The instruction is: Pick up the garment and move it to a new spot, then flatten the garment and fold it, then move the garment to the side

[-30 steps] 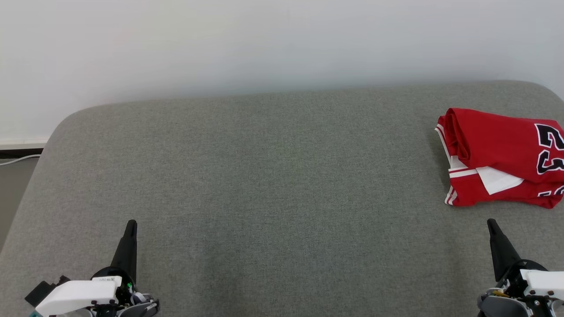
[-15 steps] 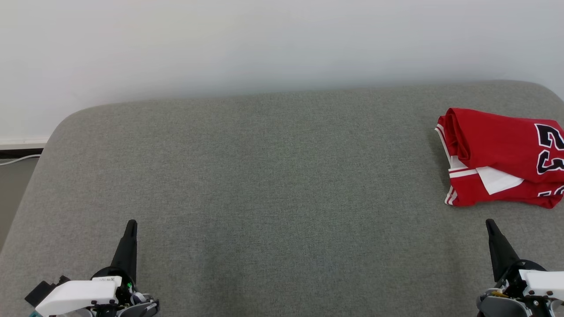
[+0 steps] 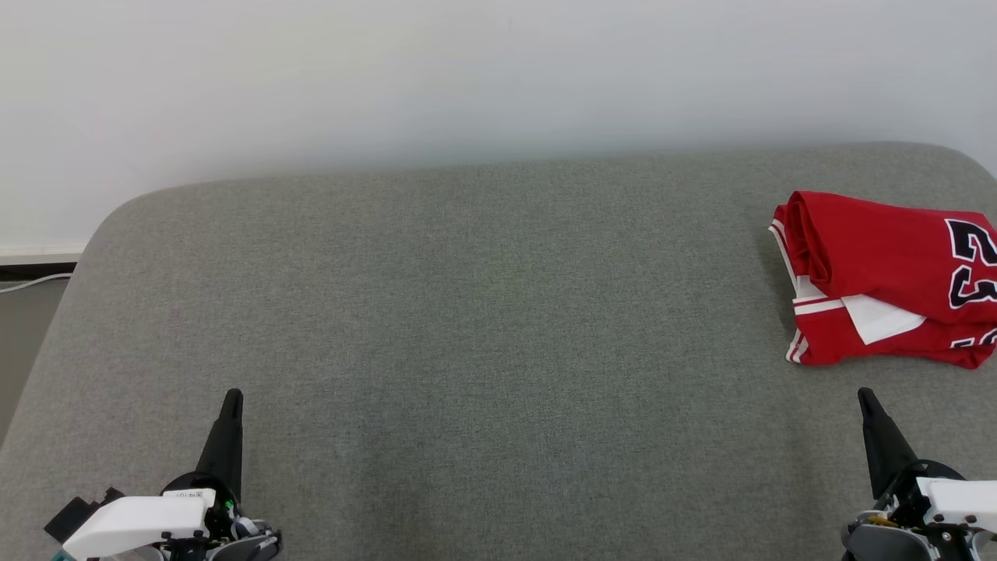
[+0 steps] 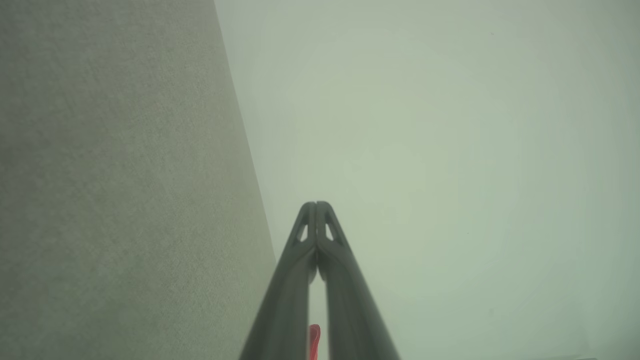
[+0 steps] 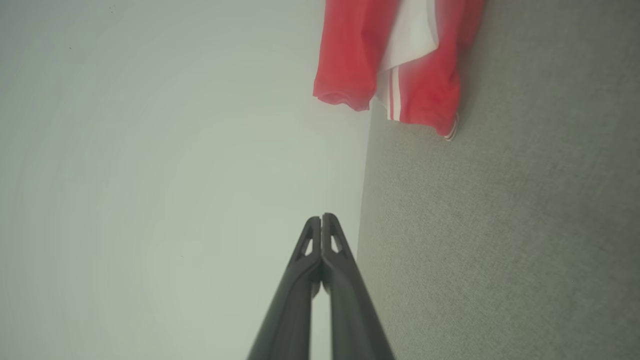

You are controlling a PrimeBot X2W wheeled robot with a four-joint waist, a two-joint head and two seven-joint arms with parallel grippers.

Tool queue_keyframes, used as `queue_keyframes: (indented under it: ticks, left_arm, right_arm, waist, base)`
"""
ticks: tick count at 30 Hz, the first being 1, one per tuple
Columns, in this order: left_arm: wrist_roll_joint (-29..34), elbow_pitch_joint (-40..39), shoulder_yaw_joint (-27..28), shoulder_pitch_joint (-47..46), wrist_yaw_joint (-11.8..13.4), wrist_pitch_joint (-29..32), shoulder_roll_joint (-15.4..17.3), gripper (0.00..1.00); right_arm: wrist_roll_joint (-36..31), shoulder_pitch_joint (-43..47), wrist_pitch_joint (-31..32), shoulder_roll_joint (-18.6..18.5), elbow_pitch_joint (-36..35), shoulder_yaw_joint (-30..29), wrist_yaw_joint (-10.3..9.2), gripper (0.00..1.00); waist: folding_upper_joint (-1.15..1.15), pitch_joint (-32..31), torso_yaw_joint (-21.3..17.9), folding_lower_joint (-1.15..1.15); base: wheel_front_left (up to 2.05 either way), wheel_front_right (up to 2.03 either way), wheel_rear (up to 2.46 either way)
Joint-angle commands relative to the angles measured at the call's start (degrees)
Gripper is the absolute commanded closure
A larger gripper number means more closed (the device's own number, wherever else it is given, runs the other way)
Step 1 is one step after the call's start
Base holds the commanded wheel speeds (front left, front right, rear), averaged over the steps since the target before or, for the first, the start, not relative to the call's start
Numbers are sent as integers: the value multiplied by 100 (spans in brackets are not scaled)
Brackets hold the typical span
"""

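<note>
A red jersey (image 3: 888, 276) with white stripes and a black number lies folded at the right edge of the grey cushioned surface (image 3: 483, 327). Its lower hem (image 5: 395, 60) hangs at the top of the right wrist view, and a sliver of red (image 4: 314, 341) peeks between the fingers in the left wrist view. My left gripper (image 3: 232, 399) rests at the lower left, fingers pressed together and empty (image 4: 316, 205). At the lower right sits my right gripper (image 3: 866, 397), below the jersey and apart from it, also shut with nothing held (image 5: 321, 217).
A pale wall (image 3: 467, 78) rises behind the surface. At the far left the cushion's rounded edge drops to a floor strip with a white cable (image 3: 31, 282).
</note>
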Motion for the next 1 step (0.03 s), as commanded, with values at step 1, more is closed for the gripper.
queue_keyframes:
  ticks: [1]
  left_arm:
    - [40, -127, 188, -330, -43, 23, 52, 100]
  right_arm:
    - [-44, -253, 55, -66, -148, 107, 2, 100]
  waist:
    - [0, 0, 0, 0]
  base:
    - [0, 0, 0]
